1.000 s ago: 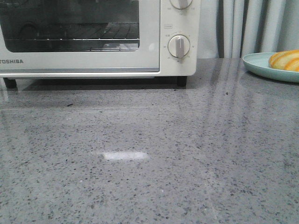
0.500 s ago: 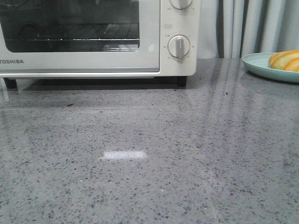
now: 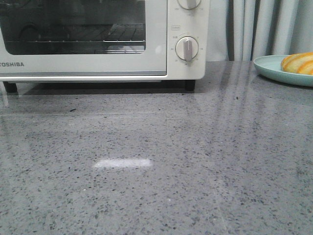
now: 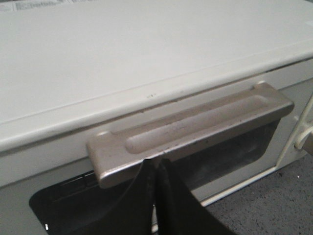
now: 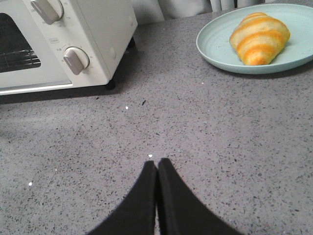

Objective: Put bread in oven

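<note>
Grey speckled stone countertop (image 3: pixel 161 161) fills the scene, glossy, with a bright light patch (image 3: pixel 122 163) reflected near centre. Pale grey-white pleated curtain (image 3: pixel 259 27) hangs at far right, mirrored on the counter.

Only the tips of the robot show, and only in the two wrist views. The left claw (image 4: pixel 156 169) is two matte black fingers (image 4: pixel 139 200), each broad at its base and curving inward to a narrow point, with a thin dark seam between them. The right claw (image 5: pixel 156 169) looks the same: two smooth black fingers (image 5: pixel 176 205) tapering to a point. No cables, screws or markings can be made out on either.
</note>
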Controlling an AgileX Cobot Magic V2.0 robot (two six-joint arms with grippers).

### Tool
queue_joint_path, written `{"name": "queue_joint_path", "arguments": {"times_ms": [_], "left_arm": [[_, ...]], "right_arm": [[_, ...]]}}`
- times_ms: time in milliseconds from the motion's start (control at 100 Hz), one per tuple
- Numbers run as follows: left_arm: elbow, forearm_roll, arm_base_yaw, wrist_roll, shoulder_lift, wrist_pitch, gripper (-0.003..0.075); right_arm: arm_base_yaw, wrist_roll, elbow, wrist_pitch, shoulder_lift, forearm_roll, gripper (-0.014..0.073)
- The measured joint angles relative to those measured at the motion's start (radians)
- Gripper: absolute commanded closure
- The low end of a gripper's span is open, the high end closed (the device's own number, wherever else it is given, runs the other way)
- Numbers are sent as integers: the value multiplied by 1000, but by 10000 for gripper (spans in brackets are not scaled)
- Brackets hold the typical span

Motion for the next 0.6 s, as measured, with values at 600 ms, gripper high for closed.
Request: {"name": "queue_joint_path", "arguments": {"times_ms": [600], "left_arm": [[0, -7, 0, 0, -2, -115, 741]], "right_arm": [[0, 0, 0, -3, 0, 1, 644]]}}
